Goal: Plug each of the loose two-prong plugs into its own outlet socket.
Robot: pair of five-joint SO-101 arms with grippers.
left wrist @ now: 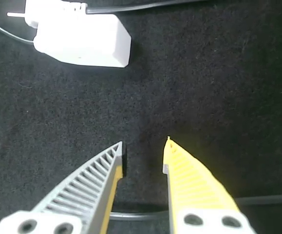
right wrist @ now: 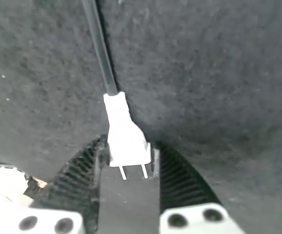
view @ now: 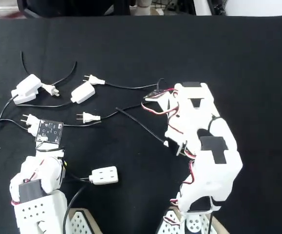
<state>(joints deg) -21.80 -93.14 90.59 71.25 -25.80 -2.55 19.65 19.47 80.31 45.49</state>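
The right pincer (right wrist: 128, 146) is clenched on a white two-prong plug (right wrist: 126, 139). Its dark ribbed fingers (right wrist: 179, 175) press both flat sides of the plug body, and the two metal prongs point back toward the wrist. A black cable (right wrist: 99, 44) runs from the plug's far end out across the black cloth-covered table (view: 238, 58). The left pincer (left wrist: 144, 142) is released. Its grey ribbed finger (left wrist: 97, 180) and yellow ribbed finger (left wrist: 189, 180) stand apart over bare cloth and grip nothing. Ahead of them, well apart, lies a white rectangular block with rounded corners (left wrist: 82, 41). From above, the white right arm (view: 204, 146) is folded over the middle of the table, and the white left arm (view: 38, 190) sits at the near left corner. A white flat outlet socket with slots on top (view: 104, 175) lies just beside the left arm on its own black lead. Farther out, a loose white plug (view: 88, 117) lies near the table's middle with its prongs pointing left. A near-left white plug (view: 28, 120) rests just beyond the left arm's wrist. A far white plug (view: 94, 80) lies just beside a white oblong adapter block (view: 82, 92). A second white adapter block (view: 26, 88) is at the far left, with a small white plug (view: 50, 89) against it.
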